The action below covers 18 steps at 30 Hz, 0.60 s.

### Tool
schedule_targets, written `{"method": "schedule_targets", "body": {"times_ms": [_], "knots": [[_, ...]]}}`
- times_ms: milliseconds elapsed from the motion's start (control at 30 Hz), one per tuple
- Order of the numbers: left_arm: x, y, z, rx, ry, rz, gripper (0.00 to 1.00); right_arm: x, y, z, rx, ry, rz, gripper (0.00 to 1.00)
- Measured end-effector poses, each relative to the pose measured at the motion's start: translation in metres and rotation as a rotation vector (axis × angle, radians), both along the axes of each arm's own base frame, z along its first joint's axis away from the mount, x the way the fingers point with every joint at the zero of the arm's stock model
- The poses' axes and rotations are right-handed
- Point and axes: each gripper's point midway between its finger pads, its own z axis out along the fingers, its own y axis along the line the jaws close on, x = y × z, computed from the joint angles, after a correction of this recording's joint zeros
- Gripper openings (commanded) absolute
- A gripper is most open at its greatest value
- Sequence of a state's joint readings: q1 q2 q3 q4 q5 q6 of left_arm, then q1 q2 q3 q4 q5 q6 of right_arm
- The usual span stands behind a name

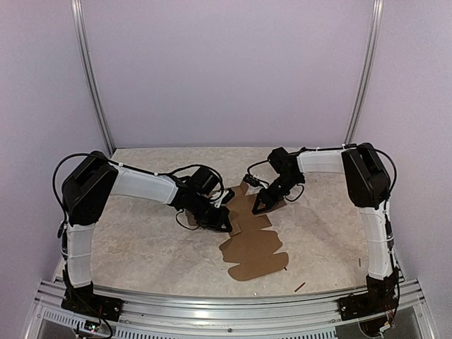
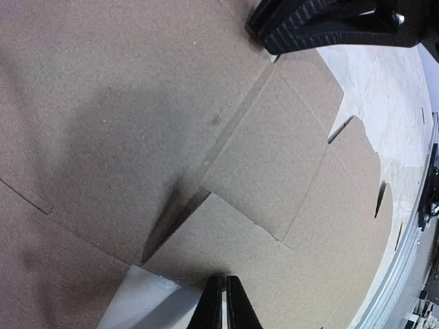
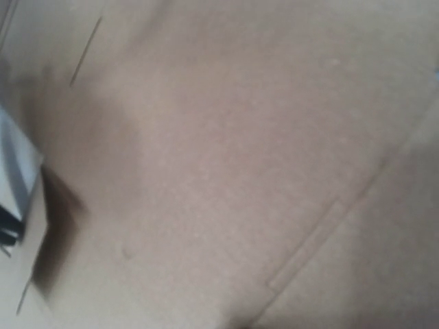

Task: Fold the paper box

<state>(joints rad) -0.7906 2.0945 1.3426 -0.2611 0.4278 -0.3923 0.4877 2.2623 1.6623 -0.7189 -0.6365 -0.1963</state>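
Observation:
The paper box [image 1: 258, 247] is a flat brown die-cut sheet with flaps and slots, lying mid-table. My left gripper [image 1: 226, 224] is at the sheet's left edge. In the left wrist view it [image 2: 224, 279] is shut, its tips resting against a flap of the sheet [image 2: 274, 157] that casts a shadow on the panel behind. My right gripper [image 1: 256, 210] points down onto the sheet's far part. From the left wrist it [image 2: 264, 41] shows as one dark wedge, fingers together, tip on the cardboard. Blurred cardboard [image 3: 226, 157] fills the right wrist view and hides that gripper's fingers.
The pale marbled table [image 1: 141, 240] has an aluminium rail [image 1: 226, 300] along its near edge. A tiny dark stick [image 1: 299, 287] lies near the front right. Plain walls with two metal posts close the back.

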Motion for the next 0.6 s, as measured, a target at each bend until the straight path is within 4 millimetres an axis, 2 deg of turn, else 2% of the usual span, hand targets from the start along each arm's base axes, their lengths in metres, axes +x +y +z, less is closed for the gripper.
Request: {"method": "schedule_targets", "body": {"times_ms": [300,600], "knots": [[-0.0006,-0.0046,-0.0003,0.097,-0.08,-0.016,0.02,0.0053,0.0029,-0.0005,0.008,-0.017,0.0,0.08],[0.0007,-0.0066,0.0031,0.107,-0.102,-0.027,0.0,0.0044,0.0041,-0.0005,0.017,-0.015,0.003,0.08]]}}
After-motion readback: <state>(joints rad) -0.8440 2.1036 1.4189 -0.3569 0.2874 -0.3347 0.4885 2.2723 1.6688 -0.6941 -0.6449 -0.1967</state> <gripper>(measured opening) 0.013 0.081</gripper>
